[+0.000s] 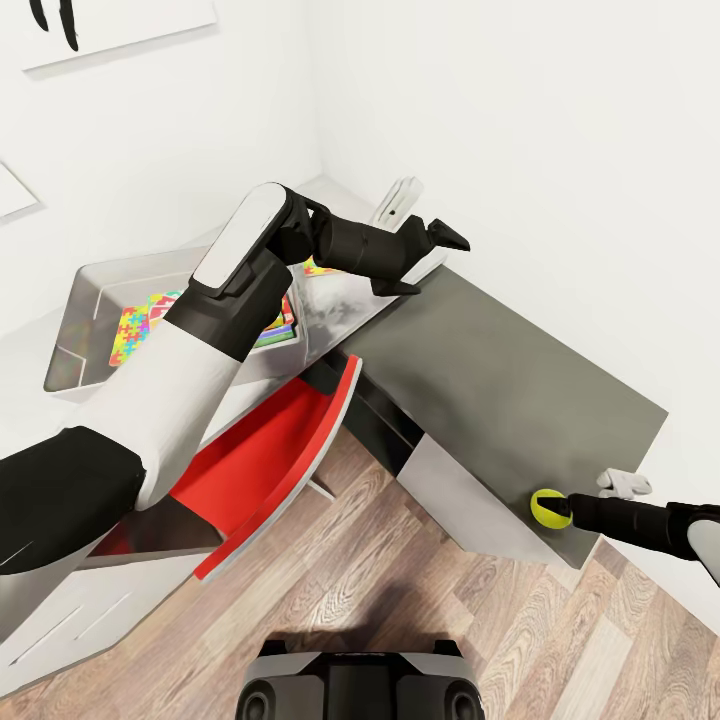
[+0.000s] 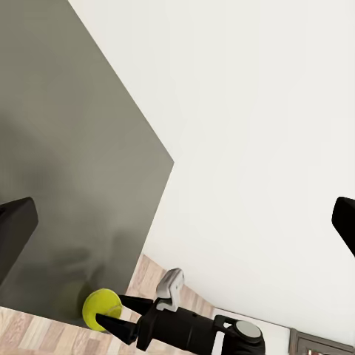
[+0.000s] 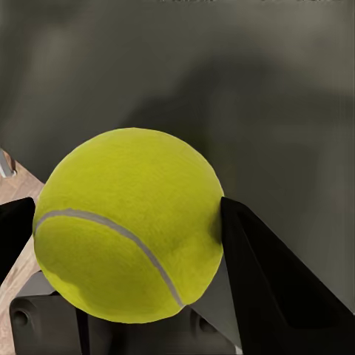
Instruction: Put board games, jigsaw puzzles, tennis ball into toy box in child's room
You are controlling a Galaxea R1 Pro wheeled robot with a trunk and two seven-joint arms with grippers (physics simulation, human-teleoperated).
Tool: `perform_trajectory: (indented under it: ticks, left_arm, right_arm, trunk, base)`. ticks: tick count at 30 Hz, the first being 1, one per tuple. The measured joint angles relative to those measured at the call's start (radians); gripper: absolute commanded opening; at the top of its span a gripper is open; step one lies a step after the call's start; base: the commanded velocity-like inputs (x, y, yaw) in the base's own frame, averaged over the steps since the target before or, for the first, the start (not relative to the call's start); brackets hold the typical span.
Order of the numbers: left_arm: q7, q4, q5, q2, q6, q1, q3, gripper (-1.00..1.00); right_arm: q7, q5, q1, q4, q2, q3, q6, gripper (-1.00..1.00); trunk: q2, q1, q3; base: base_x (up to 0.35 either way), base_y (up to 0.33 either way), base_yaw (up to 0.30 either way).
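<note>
tennis ball [image 1: 547, 507]: yellow-green, white seam, at near corner of dark grey desk [image 1: 500, 380] | toy box [image 1: 90, 300]: light grey tray on pale table, holding colourful jigsaw puzzles [image 1: 135, 330]

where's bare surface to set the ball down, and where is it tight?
Free: the dark grey desk top, bare from the left gripper to the yellow-green tennis ball in the right gripper at its near corner. Crowded: the light grey toy box, holding colourful puzzle boxes under the left arm.
</note>
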Motion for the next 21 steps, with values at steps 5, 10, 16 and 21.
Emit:
perform_trajectory:
  ticks: [5, 10, 16, 21]
  left_arm:
    - [0.0, -0.001, 0.0, 0.0, 0.0, 0.0, 0.0, 1.0]
    - [0.001, -0.001, 0.001, 0.0, 0.0, -0.001, 0.0, 1.0]
    - [0.001, -0.013, 0.001, 0.001, 0.0, 0.0, 0.0, 1.0]
    - [0.003, -0.053, 0.001, 0.007, -0.001, 0.006, 0.001, 1.0]
  right_arm:
    - [0.0, 0.001, 0.0, 0.0, -0.001, -0.001, 0.0, -1.0]
    - [-0.001, 0.001, 0.0, 0.0, -0.002, -0.002, 0.0, -1.0]
    - [-0.001, 0.001, 0.0, 0.0, -0.005, -0.004, 0.0, -1.0]
    - [-0.001, 0.001, 0.0, 0.0, -0.009, -0.006, 0.0, -1.0]
  trunk:
    - [0.0, 0.0, 0.0]
    - [0.0, 0.0, 0.0]
    - [0.0, 0.0, 0.0]
    - [0.0, 0.0, 0.0]
  base:
    - [0.0, 0.0, 0.0]
    - [0.0, 0.0, 0.0]
    - [0.0, 0.0, 0.0]
    - [0.0, 0.0, 0.0]
